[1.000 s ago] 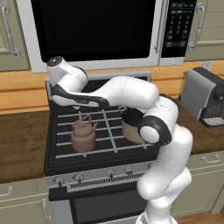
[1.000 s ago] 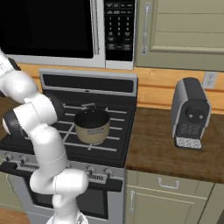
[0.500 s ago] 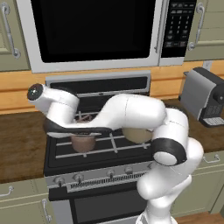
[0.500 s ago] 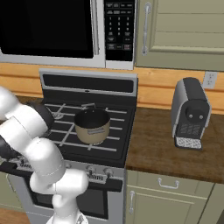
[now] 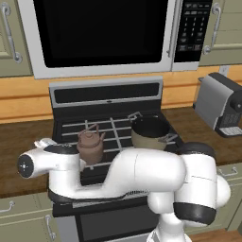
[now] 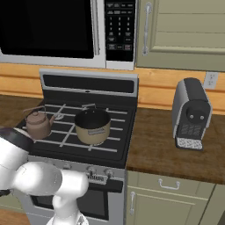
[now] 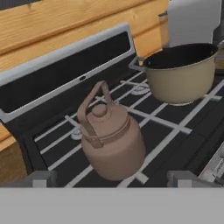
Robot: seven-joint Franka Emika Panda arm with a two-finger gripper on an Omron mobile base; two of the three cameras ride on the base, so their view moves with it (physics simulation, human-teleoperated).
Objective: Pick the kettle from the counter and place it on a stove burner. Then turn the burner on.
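Kettle [image 7: 110, 138] is sitting on a stove burner [image 7: 139, 91]; you are moving into the knob step.
Tool [image 7: 111, 178] is standing open and empty just short of the kettle; next, you are seeking the matching knob below.

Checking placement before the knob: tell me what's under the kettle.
The kettle stands on the pale grate bars of the black stovetop. Its body covers whatever burner lies beneath, so centring cannot be confirmed.

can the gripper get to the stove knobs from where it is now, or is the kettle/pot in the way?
Probably yes. The kettle and pot both sit back on the grates, while the knobs line the stove's front edge below them. Nothing stands before the knob row, though the arm's own links crowd that front.
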